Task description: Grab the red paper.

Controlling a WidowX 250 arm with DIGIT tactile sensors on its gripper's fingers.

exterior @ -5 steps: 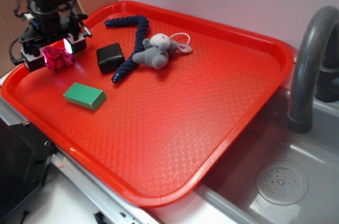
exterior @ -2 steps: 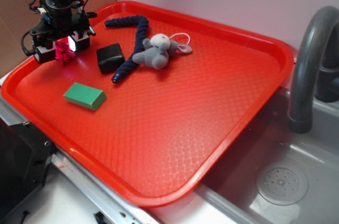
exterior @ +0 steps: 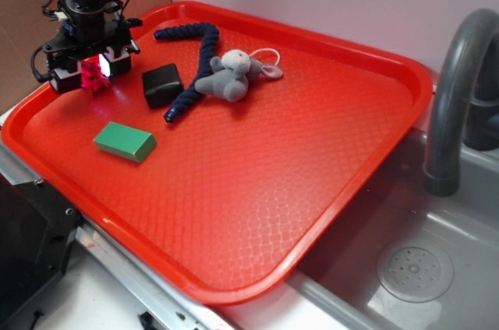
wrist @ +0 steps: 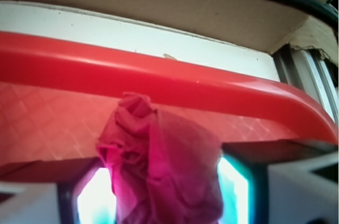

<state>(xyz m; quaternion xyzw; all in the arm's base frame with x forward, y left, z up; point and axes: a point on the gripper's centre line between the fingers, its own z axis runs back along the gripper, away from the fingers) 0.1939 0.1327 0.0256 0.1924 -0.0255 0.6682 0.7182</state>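
Paper in the wrist view: the red paper (wrist: 159,171) fills the lower middle of the frame, a crumpled dark-pink wad between the two lit pads, its folds bulging up above them.
Jaws: closing on the red paper from both sides; no gap shows between pad and wad in either view.
Gripper in the exterior view: the gripper (exterior: 92,74) hangs over the tray's far-left corner with the wad between its fingers.
Height: the wad still sits on the tray floor.
Progress: the grab itself is still under way; what is left is to close firmly on the wad and, at most, carry it clear of the tray.
Tray: the red tray (exterior: 257,291) carries everything; its raised rim runs just behind the wad in the wrist view.
Wrist view only: the paper between the closing jaws, the glowing pads, and the rim close behind.
Exterior view only: the neighbours, namely the green block (exterior: 125,141) near the left edge, the black cube (exterior: 162,84) just beside the gripper, the blue rope (exterior: 195,57) and the grey plush mouse (exterior: 232,74) toward the far edge.
Beyond the tray: a grey sink (exterior: 413,267) with its faucet (exterior: 460,96) on the right.
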